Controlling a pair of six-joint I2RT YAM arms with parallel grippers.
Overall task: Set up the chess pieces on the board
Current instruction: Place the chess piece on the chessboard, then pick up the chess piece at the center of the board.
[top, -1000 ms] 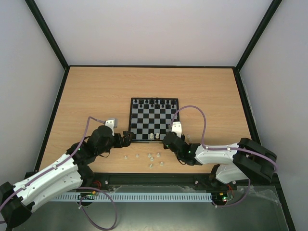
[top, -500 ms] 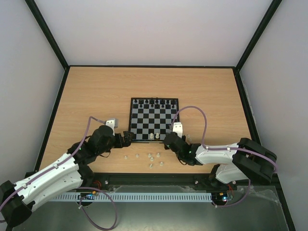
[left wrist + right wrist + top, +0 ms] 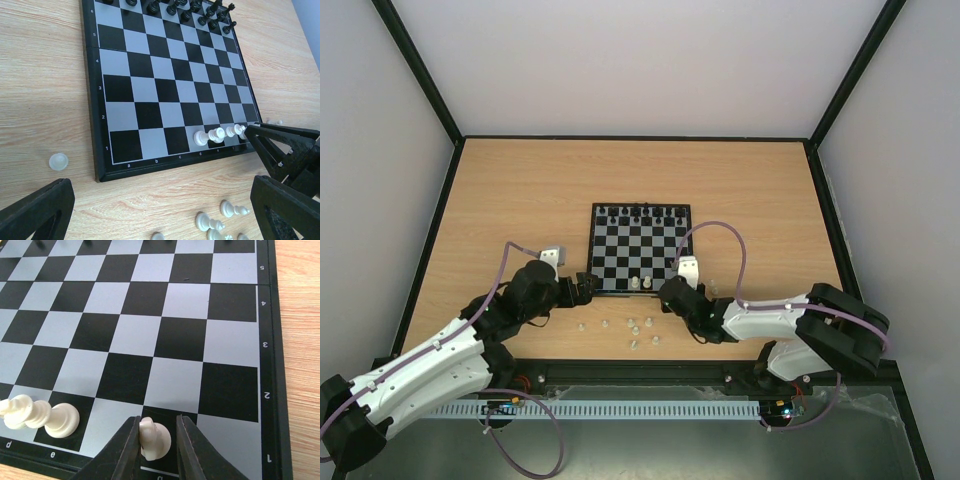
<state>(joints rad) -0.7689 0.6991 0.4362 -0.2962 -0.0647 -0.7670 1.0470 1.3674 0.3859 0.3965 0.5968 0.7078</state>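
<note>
Top external view: the left gripper (image 3: pixel 582 288) hangs unmoved, jaws spread wide, at the near left corner of the board (image 3: pixel 620 255). Loose white pieces (image 3: pixel 633 328) lie along the near edge of the table (image 3: pixel 520 200). The right gripper (image 3: pixel 158 418) has edged in at the board's near right. Its jaws narrowly flank a white piece (image 3: pixel 154 439) standing on the near row, but whether they are pinching it I cannot tell. This placement looks almost finished.
</note>
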